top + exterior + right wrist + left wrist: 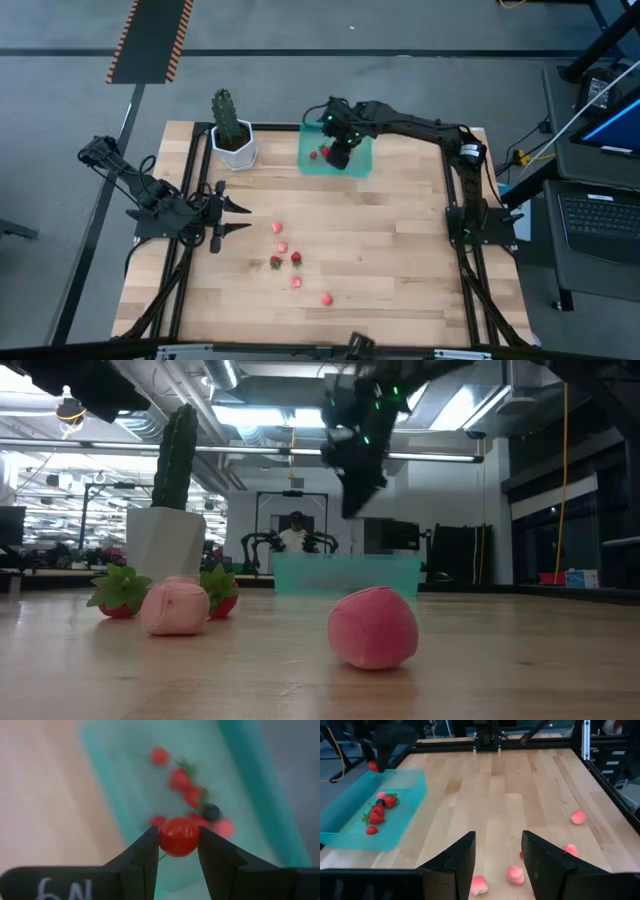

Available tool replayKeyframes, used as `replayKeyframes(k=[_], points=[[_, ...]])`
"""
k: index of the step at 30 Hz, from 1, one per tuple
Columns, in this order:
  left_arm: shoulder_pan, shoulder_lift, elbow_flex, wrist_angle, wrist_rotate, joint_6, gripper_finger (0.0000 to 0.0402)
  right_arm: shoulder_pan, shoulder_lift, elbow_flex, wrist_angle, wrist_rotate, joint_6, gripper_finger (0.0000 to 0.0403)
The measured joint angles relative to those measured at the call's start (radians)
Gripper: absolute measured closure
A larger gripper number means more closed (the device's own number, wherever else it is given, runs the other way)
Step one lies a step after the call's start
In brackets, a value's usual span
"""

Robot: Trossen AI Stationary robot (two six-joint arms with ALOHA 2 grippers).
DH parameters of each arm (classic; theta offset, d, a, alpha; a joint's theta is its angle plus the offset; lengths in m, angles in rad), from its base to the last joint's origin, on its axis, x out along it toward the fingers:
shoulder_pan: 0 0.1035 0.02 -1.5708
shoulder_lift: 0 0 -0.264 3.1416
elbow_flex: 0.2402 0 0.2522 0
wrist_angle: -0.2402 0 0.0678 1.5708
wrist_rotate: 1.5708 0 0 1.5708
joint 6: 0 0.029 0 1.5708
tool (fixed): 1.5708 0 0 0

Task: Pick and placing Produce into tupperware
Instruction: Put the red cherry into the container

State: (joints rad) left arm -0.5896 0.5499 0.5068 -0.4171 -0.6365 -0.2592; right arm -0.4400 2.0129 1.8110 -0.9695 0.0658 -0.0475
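While clamped on a red berry above the tupperware, right gripper hovered, left gripper half-open and empty away from it; several berries inside it, six left outside.

Right end effector above teal tupperware (loose strawberries mid-table).

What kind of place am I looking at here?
Probably a robotics lab or workshop. A light wooden worktable in a black metal frame stands on grey concrete floor, yellow-black hazard tape marks that floor, and open laptops sit beside it.
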Motion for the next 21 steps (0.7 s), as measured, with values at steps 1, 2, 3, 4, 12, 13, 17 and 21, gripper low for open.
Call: replayKeyframes(k=[1,2,3,4,12,13,17,21], points=[[0.000,0.000,0.000,0.001,0.000,0.001,0.0250,-0.018,0.000,-0.018,0.003,0.001,-0.011,0.0279],[0.000,0.000,0.000,0.002,-0.001,0.004,0.0250,-0.034,0.000,-0.038,0.008,0.003,-0.027,0.0279],[0.000,0.000,0.000,0.002,-0.001,0.005,0.0250,-0.048,0.000,-0.059,0.016,0.002,-0.040,0.0279],[0.000,0.000,0.000,0.002,-0.001,0.005,0.0250,-0.062,0.000,-0.079,0.025,0.000,-0.044,0.0279],[0.000,0.000,0.000,0.008,-0.076,0.060,0.0250,-0.139,0.000,-0.176,0.091,-0.041,-0.071,0.0279],[0.000,0.000,0.000,0.008,-0.088,0.060,0.0250,-0.144,0.000,-0.184,0.105,-0.042,-0.079,0.0279],[0.000,0.000,0.000,0.009,-0.164,0.061,0.0250,-0.160,0.000,-0.228,0.170,-0.098,-0.121,0.0279],[0.000,0.000,0.000,0.010,-0.215,0.061,0.0250,-0.166,0.000,-0.255,0.193,-0.116,-0.126,0.0279]])
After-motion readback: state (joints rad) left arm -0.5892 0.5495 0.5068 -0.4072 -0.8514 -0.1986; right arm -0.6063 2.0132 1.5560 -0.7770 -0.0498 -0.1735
